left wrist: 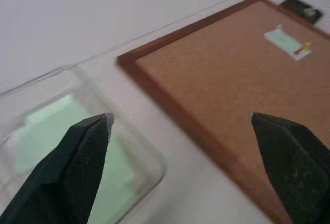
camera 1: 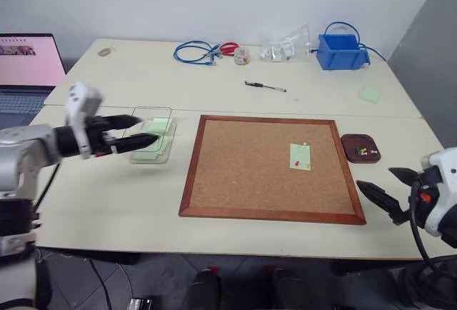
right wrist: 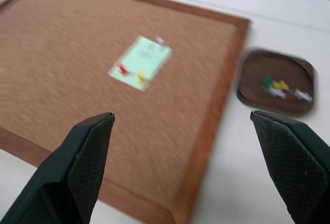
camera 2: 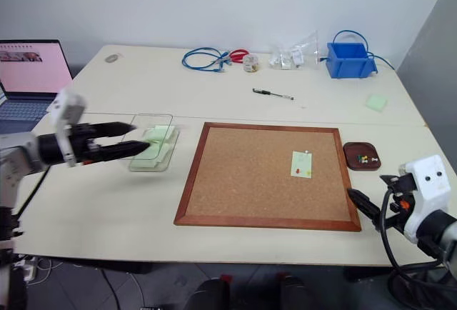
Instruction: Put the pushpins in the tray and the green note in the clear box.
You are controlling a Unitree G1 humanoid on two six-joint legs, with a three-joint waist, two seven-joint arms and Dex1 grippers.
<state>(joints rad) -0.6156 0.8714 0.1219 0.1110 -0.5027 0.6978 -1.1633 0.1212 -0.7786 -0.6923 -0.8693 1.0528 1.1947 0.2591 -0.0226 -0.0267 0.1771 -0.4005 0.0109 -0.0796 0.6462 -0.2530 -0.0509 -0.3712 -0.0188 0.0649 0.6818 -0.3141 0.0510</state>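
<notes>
Green note (camera 1: 300, 156) sat pinned on the cork board (camera 1: 235, 174), right side, with red, yellow and white pushpins (right wrist: 139, 77) in it. Tray (camera 1: 360, 148) just right of the board, probably a few pins inside. Left gripper (camera 1: 146, 130) spread wide, empty, over the clear box (camera 1: 158, 154). Right gripper (camera 1: 389, 190) spread too, empty, near the board's corner.

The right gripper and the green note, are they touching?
Apart. In the left eye view the right gripper hangs off the corkboard's corner, with bare cork between it and the note.

text: none legible | labels: none | brands: none
</notes>
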